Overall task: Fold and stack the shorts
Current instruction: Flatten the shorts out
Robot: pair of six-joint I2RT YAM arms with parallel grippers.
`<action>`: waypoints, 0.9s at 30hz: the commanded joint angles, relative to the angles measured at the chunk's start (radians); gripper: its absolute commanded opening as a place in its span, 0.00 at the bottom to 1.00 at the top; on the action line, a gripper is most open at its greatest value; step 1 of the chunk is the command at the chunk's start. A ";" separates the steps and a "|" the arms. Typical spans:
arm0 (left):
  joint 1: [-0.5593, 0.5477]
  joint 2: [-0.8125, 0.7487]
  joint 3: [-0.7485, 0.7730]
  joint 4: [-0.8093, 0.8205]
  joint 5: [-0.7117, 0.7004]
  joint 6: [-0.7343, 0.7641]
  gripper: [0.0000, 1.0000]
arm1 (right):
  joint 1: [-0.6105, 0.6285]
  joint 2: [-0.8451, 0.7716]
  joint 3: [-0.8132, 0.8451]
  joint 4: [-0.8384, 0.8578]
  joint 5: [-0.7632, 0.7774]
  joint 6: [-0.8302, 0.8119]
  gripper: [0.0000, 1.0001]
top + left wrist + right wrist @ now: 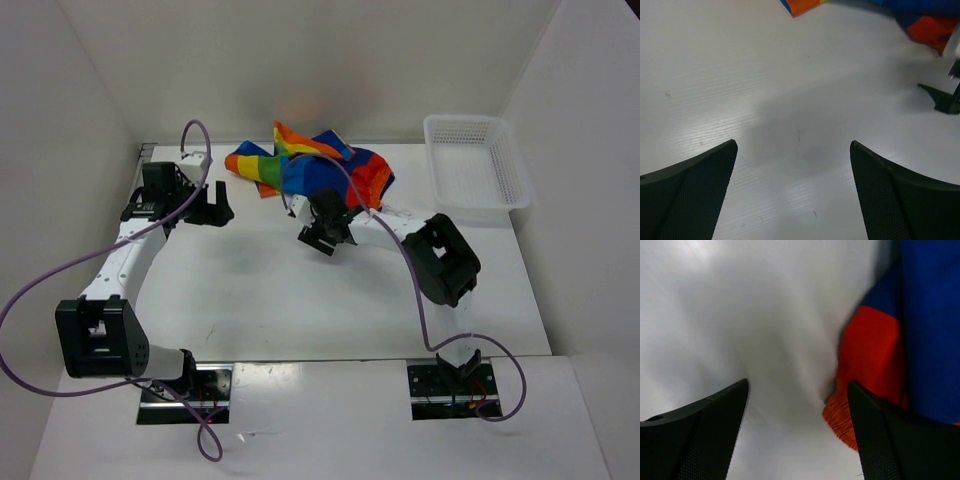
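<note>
The rainbow-striped shorts (pixel 310 168) lie crumpled in a heap at the back middle of the table. My right gripper (pixel 322 238) hovers just in front of the heap's near edge. In the right wrist view it (pixel 797 382) stands open over bare table. The shorts' red and blue fabric (pixel 875 355) lies to the right, and an orange hem reaches just inside the right finger (pixel 890 440), ungripped. My left gripper (pixel 214 212) is to the left of the heap, apart from it. It (pixel 793 144) is wide open with nothing between its fingers, and the shorts (pixel 932 22) show at the top right edge.
A white mesh basket (pixel 476 165) stands at the back right, near the right wall. White walls enclose the table on the left, back and right. Purple cables loop from both arms. The right gripper's dark fingertip (pixel 942 99) shows at the right of the left wrist view.
</note>
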 commanded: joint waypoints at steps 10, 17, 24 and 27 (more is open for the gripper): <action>-0.003 0.035 0.006 0.047 -0.025 0.004 1.00 | -0.074 0.037 0.094 -0.003 0.048 0.094 0.82; -0.003 0.101 0.050 0.071 0.030 0.004 1.00 | -0.110 0.049 0.041 -0.105 -0.102 0.094 0.50; -0.022 0.268 0.127 0.093 0.155 0.004 1.00 | -0.130 -0.093 0.111 -0.254 -0.318 -0.010 0.00; -0.068 0.294 0.136 0.093 0.106 0.004 0.97 | -0.186 -0.208 0.191 -0.421 -0.545 -0.038 0.00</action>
